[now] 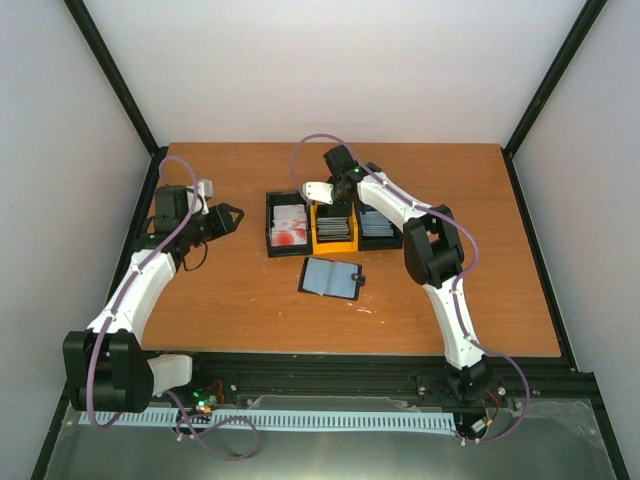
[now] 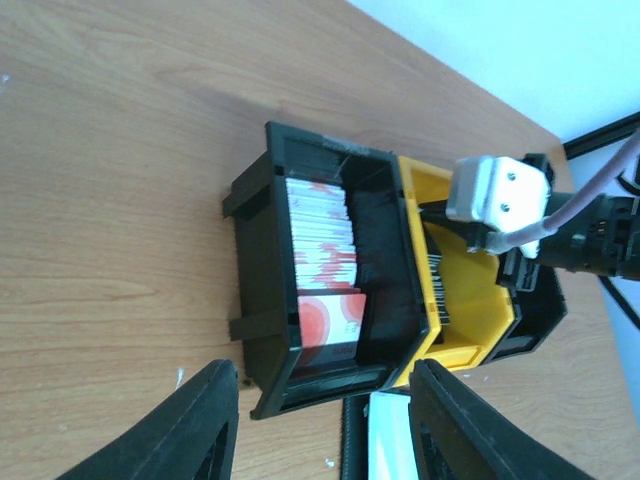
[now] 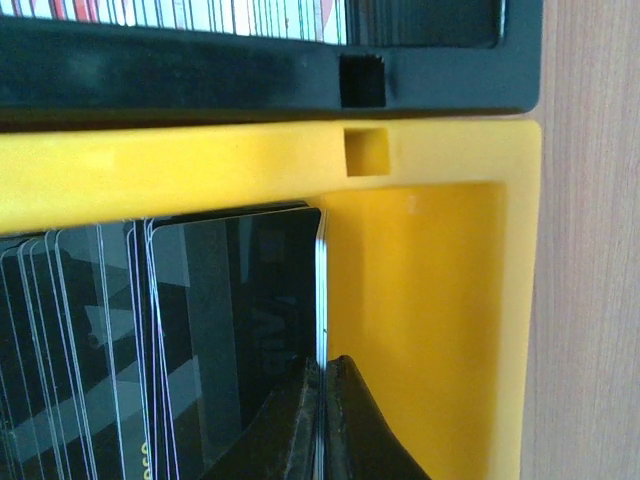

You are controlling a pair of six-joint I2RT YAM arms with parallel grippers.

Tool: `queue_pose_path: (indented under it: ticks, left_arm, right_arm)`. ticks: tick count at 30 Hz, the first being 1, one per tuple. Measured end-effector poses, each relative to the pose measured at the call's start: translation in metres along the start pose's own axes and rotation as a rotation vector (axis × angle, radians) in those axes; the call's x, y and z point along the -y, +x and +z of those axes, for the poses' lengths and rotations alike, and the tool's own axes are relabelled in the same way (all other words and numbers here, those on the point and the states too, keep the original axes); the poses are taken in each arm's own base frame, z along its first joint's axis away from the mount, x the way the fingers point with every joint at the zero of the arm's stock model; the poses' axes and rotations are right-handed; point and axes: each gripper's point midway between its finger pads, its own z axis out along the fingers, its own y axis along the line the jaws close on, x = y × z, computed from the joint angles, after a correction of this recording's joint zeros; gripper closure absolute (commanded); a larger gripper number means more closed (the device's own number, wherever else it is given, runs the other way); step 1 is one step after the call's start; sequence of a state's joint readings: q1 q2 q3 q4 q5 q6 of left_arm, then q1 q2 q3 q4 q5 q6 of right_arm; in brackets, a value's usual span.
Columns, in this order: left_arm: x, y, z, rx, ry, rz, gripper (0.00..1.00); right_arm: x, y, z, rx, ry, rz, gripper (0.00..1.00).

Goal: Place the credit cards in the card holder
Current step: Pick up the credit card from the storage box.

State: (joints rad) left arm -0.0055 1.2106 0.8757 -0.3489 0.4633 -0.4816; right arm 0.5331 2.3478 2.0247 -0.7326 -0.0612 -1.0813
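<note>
Dark grey credit cards (image 3: 240,330) stand in a row inside the yellow bin (image 3: 430,320). My right gripper (image 3: 322,420) reaches down into that bin and is shut on the thin edge of the endmost dark card (image 3: 320,290). From above, the right gripper (image 1: 335,212) sits over the yellow bin (image 1: 332,240). The card holder (image 1: 330,278) lies open on the table in front of the bins, pale lining up. My left gripper (image 1: 232,218) hovers open and empty to the left of the bins. White cards with red blotches (image 2: 325,250) fill the nearest black bin.
Three bins stand side by side: a black one (image 1: 272,225) on the left, the yellow one in the middle and another black one (image 1: 380,225) with cards on the right. The wooden table (image 1: 480,260) ends in black frame rails and white walls.
</note>
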Motion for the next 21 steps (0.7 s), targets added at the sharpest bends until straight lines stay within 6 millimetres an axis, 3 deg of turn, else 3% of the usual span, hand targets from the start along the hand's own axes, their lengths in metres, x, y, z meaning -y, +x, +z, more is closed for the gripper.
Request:
queue_pose_path:
  ticks: [6,11,21]
  left_arm:
    - [0.014,-0.007,-0.004,0.036,0.067,0.011,0.48]
    - [0.023,-0.01,-0.003,0.046,0.121,0.008,0.47]
    - [0.035,-0.013,0.024,0.036,0.228,0.017,0.37]
  right_arm:
    - [-0.003,-0.005,-0.002,0.031,-0.02,0.005,0.97]
    - [-0.001,-0.011,-0.019,0.073,-0.031,0.024,0.97]
    - [0.01,-0.005,-0.058,0.202,-0.09,0.154,0.97]
